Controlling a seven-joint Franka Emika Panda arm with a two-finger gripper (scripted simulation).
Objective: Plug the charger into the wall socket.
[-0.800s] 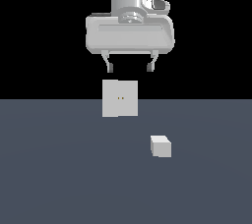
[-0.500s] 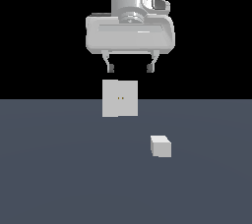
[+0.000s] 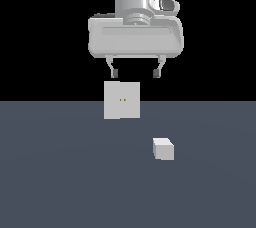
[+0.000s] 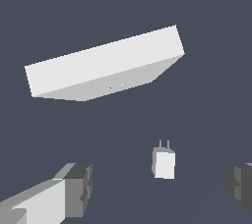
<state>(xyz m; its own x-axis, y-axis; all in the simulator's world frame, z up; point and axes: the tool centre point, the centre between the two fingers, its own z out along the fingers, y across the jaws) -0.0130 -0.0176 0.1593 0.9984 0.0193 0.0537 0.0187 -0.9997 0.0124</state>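
Here, charger (image 4: 164,164) prongs toward socket (image 4: 106,66)

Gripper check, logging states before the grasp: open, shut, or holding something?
Gripper: open and empty, up in the air; the charger lies untouched on the floor.

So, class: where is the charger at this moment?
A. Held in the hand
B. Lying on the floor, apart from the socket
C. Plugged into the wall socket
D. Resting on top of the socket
B: the charger sits on the floor, clear of the wall socket, with the open, empty hand above.
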